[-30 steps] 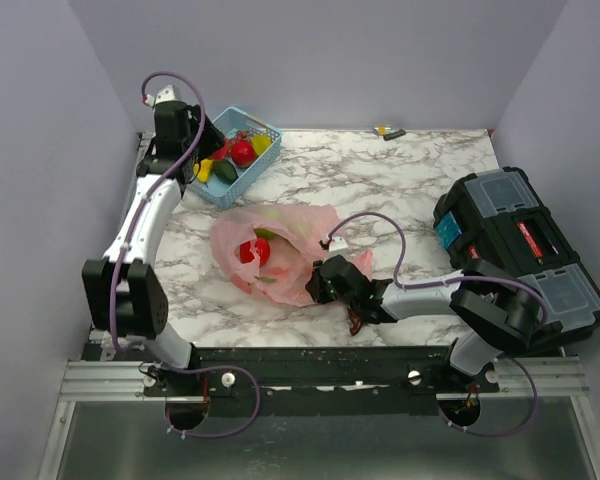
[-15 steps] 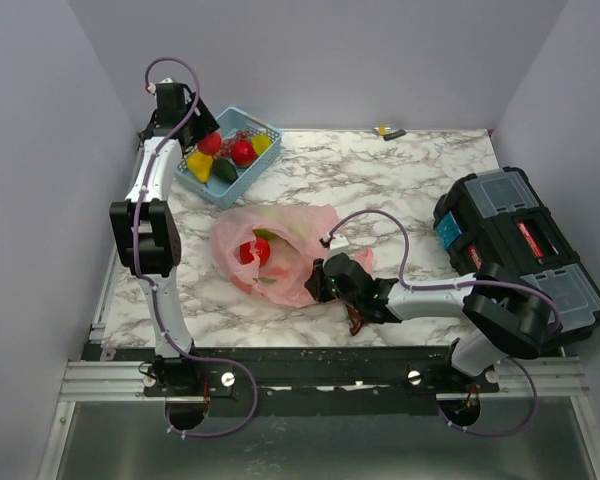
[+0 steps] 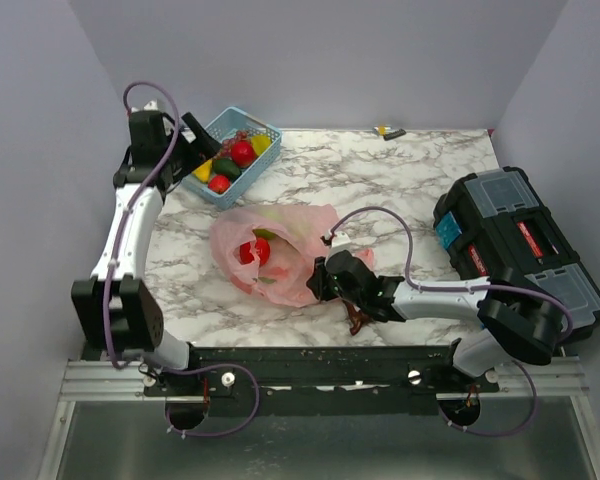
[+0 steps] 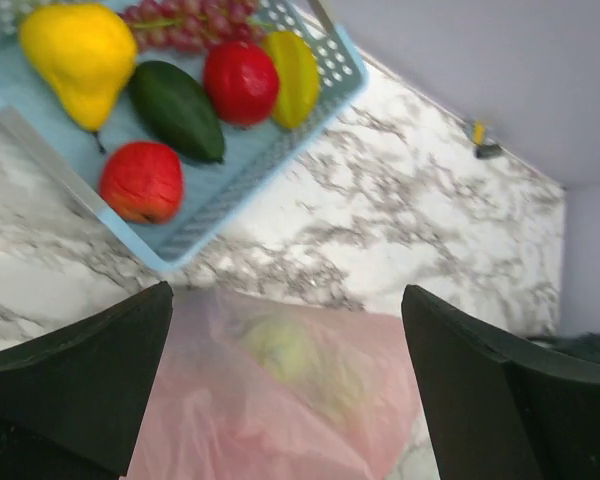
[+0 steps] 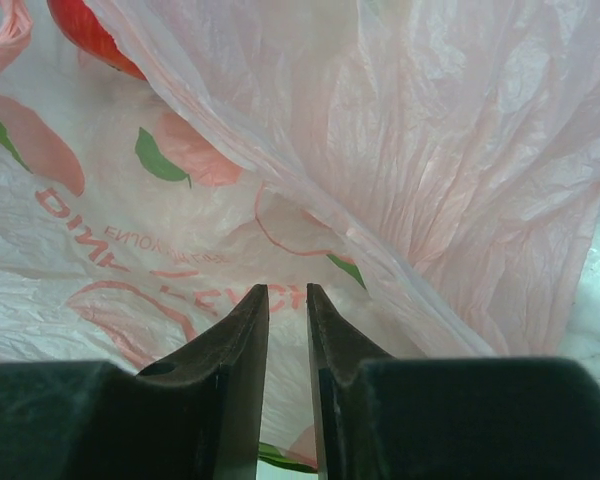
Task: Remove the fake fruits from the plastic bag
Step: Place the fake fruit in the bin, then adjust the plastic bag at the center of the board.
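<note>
The pink plastic bag point(image 3: 275, 250) lies on the marble table. It holds a red fruit point(image 3: 254, 251) and a yellow-green fruit point(image 3: 267, 234), which shows blurred through the film in the left wrist view point(image 4: 290, 350). My left gripper point(image 3: 196, 133) is open and empty, up beside the light blue basket point(image 3: 264, 128), with the bag point(image 4: 280, 420) below its jaws point(image 4: 287, 295). My right gripper point(image 3: 318, 280) is at the bag's right edge, its jaws nearly together on the bag film point(image 5: 400, 150). The red fruit point(image 5: 85, 35) shows at that view's top left.
The basket point(image 4: 230, 190) holds a yellow pear point(image 4: 75, 50), a dark green fruit point(image 4: 175, 108), two red fruits point(image 4: 140, 180), a yellow one and grapes. A black toolbox point(image 3: 520, 245) stands at the right. A small brown piece point(image 3: 355, 320) lies by the right arm.
A second red fruit has appeared in the basket and now lies at its near end. The left arm has moved back slightly. The right arm and bag have stayed put.
</note>
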